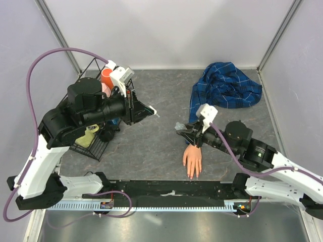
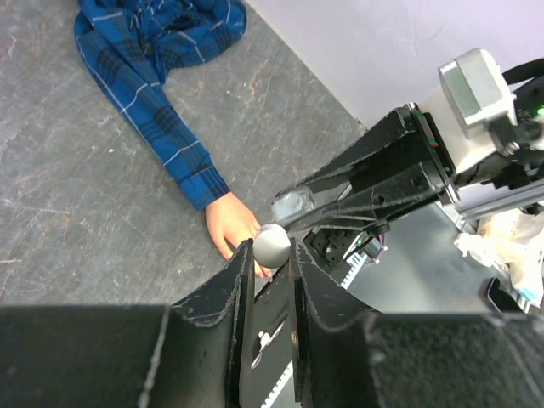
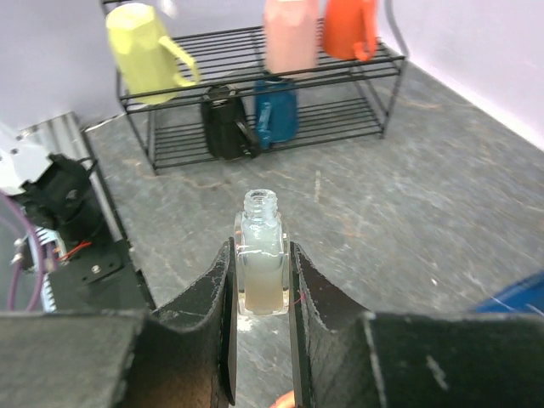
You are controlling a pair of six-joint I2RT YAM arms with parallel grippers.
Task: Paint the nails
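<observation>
Right hand pinches the uncapped bottle; left hand pinches its white cap. The nails, on the mannequin hand lying flat near the counter's front edge, seem unpainted, though too small to be sure.

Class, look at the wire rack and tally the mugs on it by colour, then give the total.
yellow mug: 1
pink mug: 1
orange mug: 1
black mug: 1
blue mug: 1
Total: 5
</observation>
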